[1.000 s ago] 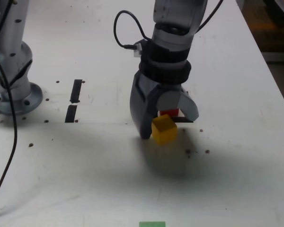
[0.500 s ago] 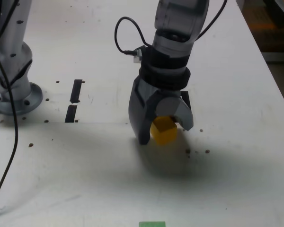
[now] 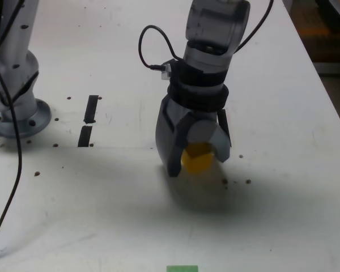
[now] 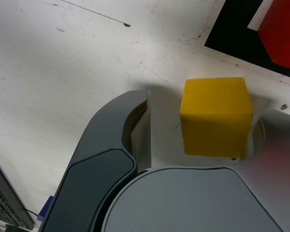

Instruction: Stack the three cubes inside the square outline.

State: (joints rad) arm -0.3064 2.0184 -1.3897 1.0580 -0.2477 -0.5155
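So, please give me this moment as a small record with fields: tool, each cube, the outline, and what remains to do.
tool: tool lowered around the yellow cube, jaws apart, a gap shows on one side in the wrist view
yellow cube: yellow cube on the table between the jaws, outside the square outline
red cube: red cube on the white centre of the outline, only partly in view
green cube: green cube at the near table edge, cut off by the frame
square outline: square outline, beside the yellow cube
remaining: yellow and green not yet stacked
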